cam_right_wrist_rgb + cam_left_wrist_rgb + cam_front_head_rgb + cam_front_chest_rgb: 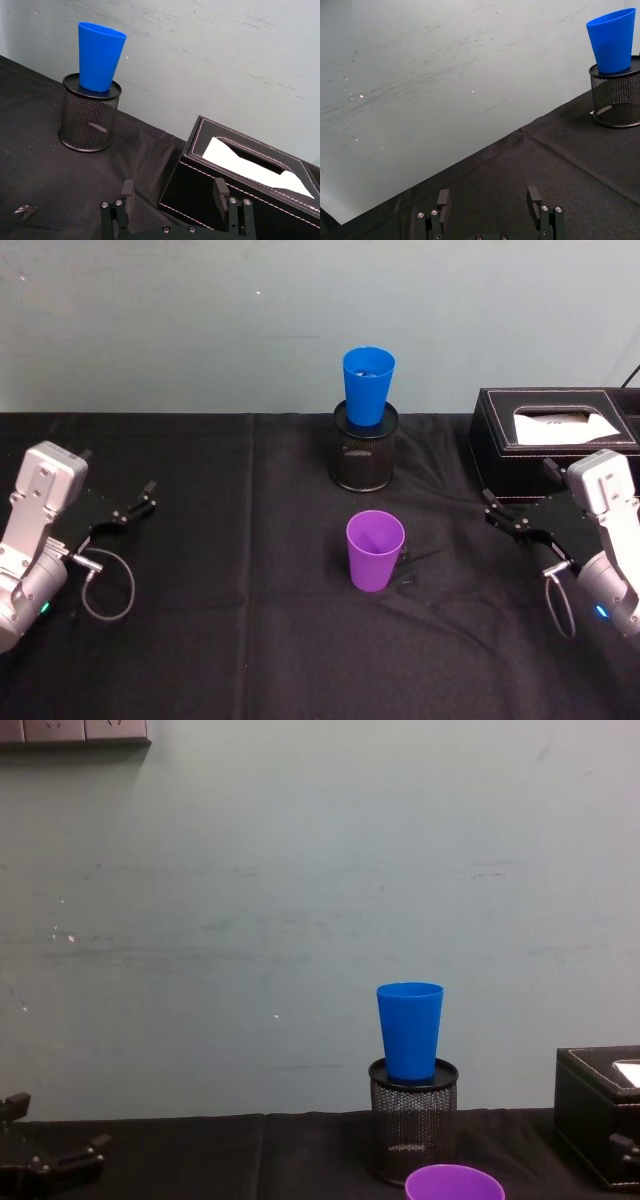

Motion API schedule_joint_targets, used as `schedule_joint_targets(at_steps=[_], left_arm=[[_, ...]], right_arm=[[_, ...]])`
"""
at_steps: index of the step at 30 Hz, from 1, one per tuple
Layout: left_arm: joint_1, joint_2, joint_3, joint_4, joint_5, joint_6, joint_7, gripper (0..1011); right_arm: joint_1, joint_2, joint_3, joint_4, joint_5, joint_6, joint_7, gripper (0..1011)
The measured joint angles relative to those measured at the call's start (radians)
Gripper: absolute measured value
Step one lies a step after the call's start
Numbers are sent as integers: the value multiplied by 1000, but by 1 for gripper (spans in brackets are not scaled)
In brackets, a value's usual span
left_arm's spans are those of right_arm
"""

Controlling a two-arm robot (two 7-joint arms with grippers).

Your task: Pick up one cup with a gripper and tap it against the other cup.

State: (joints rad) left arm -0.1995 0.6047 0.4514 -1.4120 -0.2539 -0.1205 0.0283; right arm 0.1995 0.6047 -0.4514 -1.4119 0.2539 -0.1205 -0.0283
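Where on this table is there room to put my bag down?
Widest bare cloth lies between the left gripper and the purple cup, and in front of that cup. Narrower gap between cup and right gripper. Crowded at the back right: mesh holder with blue cup, tissue box.

Blue cup (368,385): bright, plain blue, standing on the upturned pen holder (364,455).
Pen holder: black wire mesh in a fine grid, solid black rim.
Purple cup (375,550), in front of the pen holder: plain violet.
Tabletop (230,570): matte black cloth.
Box (545,435), right of the pen holder: black with white stitching along the edges. White tissue (565,424) in its slot.
Wall (200,320) behind the pen holder: pale grey-green with faint dark scuff streaks.
Left gripper (488,195) and right gripper (173,184): black with silver screw heads. Wrist housings are light grey, with a green light on the left and a blue one on the right.
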Motion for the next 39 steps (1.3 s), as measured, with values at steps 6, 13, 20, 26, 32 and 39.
schedule_joint_targets(at_steps=[6,13,20,26,32,39], left_arm=[[0,0,0,0,0,0,0,1000],[0,0,0,0,0,0,0,1000],[0,0,0,0,0,0,0,1000],[0,0,0,0,0,0,0,1000],[0,0,0,0,0,0,0,1000],[0,0,0,0,0,0,0,1000]], right_arm=[[0,0,0,0,0,0,0,1000],[0,0,0,0,0,0,0,1000],[0,0,0,0,0,0,0,1000],[0,0,0,0,0,0,0,1000],[0,0,0,0,0,0,0,1000],[-41,15,23,-33,28,-39,43,1000]])
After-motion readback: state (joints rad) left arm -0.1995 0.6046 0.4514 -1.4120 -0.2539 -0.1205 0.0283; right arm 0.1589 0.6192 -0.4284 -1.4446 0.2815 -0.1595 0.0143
